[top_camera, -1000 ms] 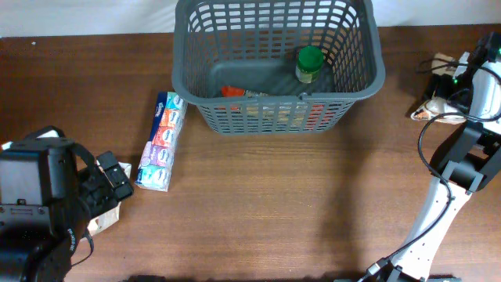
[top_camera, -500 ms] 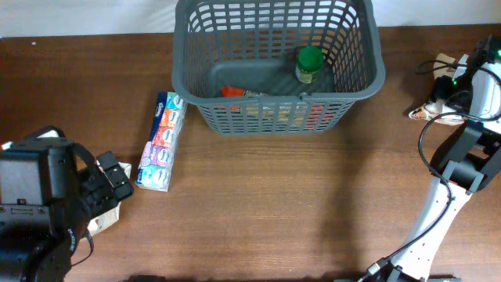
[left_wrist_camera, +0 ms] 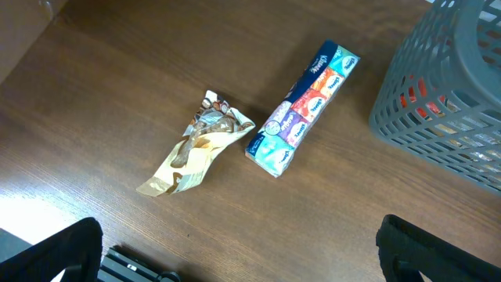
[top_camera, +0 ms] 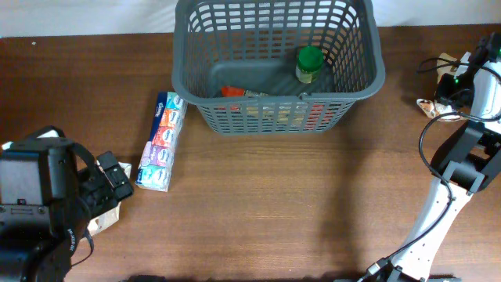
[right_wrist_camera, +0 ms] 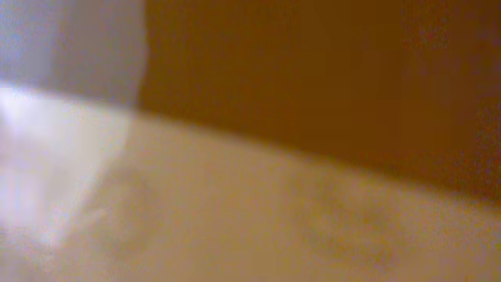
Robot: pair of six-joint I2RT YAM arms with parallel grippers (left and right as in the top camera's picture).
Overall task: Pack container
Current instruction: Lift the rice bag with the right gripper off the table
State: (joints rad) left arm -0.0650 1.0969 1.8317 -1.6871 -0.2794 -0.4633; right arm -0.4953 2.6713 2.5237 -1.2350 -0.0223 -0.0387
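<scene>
You're at a pick: lower your wide-apart left gripper [left_wrist_camera: 239,252] onto the tissue pack [left_wrist_camera: 304,110] for the container [top_camera: 235,117]; I cannot tell the right gripper's state.

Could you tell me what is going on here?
Two arms are packing the grey basket, which holds a green-lidded jar and some red items. A tissue pack and a crumpled gold wrapper lie on the table to its left, near the open, empty left gripper. The right gripper is at the table's right edge; its camera view is too blurred to read.
</scene>
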